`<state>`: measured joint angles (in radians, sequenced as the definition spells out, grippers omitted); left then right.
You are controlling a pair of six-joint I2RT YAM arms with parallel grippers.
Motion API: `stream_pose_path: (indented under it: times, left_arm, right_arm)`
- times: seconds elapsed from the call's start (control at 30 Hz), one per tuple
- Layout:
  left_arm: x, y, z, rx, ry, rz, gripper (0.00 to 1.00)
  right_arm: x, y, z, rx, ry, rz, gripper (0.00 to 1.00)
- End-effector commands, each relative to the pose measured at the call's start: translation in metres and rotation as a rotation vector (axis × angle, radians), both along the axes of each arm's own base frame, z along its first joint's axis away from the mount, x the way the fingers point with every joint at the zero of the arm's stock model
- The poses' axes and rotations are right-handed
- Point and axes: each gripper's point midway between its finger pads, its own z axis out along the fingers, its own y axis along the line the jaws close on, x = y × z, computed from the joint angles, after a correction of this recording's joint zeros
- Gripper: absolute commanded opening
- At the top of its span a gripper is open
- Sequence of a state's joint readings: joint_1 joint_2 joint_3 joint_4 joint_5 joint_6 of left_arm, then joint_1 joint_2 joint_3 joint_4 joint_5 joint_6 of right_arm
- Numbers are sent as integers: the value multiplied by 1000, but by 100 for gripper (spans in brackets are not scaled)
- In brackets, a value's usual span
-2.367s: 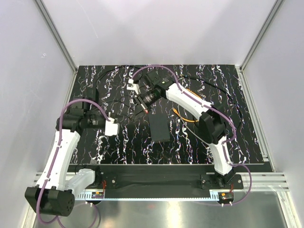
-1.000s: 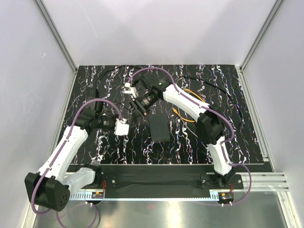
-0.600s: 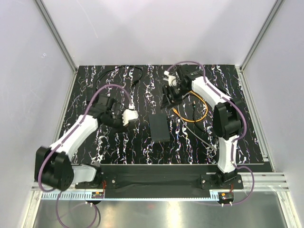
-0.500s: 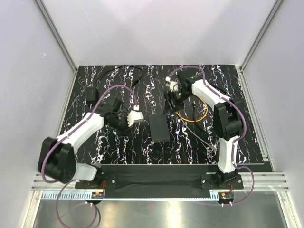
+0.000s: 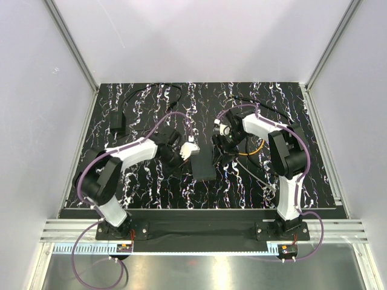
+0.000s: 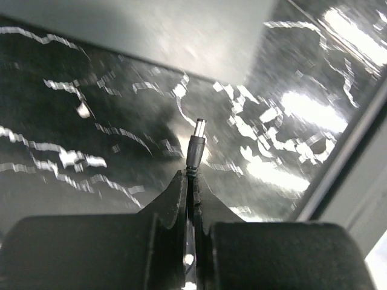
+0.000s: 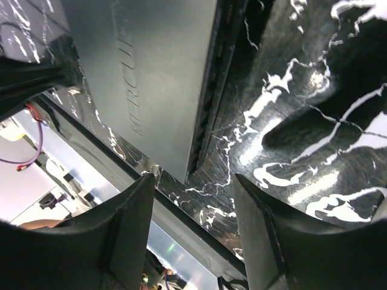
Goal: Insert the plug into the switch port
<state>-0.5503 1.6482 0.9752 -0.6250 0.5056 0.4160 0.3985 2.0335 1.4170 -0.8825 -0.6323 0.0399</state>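
The flat black box [image 5: 204, 164] lay near the middle of the bench [image 5: 145, 187], its long sides running from 12 to 6 o'clock. The left end effector [image 5: 188, 149] sat at the box's 10 o'clock corner, low over the bench. In the left wrist view its fingers [image 6: 172, 202] were clenched on the plug [image 6: 196, 145], a slim barrel plug whose metal tip stuck out beyond the fingertips toward 12 o'clock in that view. The tip pointed at a grey face of the box and stood apart from it, over the marbled surface. The right end effector [image 5: 223, 146] hung at the box's 2 o'clock corner. In its own wrist view both fingers [image 7: 130, 238] were spread wide, grasping nothing, with the box's lettered top and its thin edge [image 7: 213, 84] just beyond them. That edge showed as a dark strip, and single sockets, the switch port among them, were too blurred to pick out. An orange cable [image 5: 251, 152] curled on the bench at 3 o'clock from the right end effector. A small black block [image 5: 116, 122] with a thin cord lay well apart, out at 10 o'clock from the box.
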Motion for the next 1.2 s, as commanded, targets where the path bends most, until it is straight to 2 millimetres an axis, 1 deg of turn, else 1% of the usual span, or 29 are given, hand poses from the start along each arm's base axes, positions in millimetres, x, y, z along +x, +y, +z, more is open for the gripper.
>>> stream_pose_path:
  times: [0.0,0.17,0.33,0.5,0.7,0.83,0.93,0.97,1.0,1.03,1.07,1.1,1.13,1.17]
  left_arm:
    - [24,-17,3,-1,-64,39,0]
    - [27,-26,-6,-17,-54,35,0]
    - [30,-33,-7,-42,-39,39,0]
    - [30,-36,-9,-37,-24,30,0]
    - [24,-35,-15,-4,-6,4,0]
    - [12,-27,-20,28,40,-3,0]
    - [8,-27,-16,7,37,-5,0]
    - [6,-26,-13,0,27,-2,0]
    - [8,-29,-9,-20,12,-2,0]
    - [8,-30,-5,-40,4,-3,0]
    - [8,-30,3,-62,-18,0,0]
    - [10,-33,9,-87,-38,1,0]
    - [9,-37,16,-121,-42,-8,0]
    - [12,-37,23,-144,-62,-2,0]
  right_arm:
    - [12,8,14,57,-47,-19,61]
    - [14,12,9,74,-32,-26,55]
    - [14,15,4,85,-16,-36,52]
    - [15,17,1,93,-6,-38,50]
    - [12,18,-3,99,21,-49,50]
    - [10,16,-5,88,24,-48,49]
    - [8,16,2,105,6,-41,49]
    - [9,18,10,123,-16,-39,48]
    - [11,19,15,138,-36,-37,48]
    - [8,19,18,152,-40,-32,48]
    - [8,20,30,177,-67,-31,48]
    - [10,21,38,202,-90,-27,47]
    - [6,25,48,249,-93,-15,47]
    - [6,28,63,290,-115,-10,47]
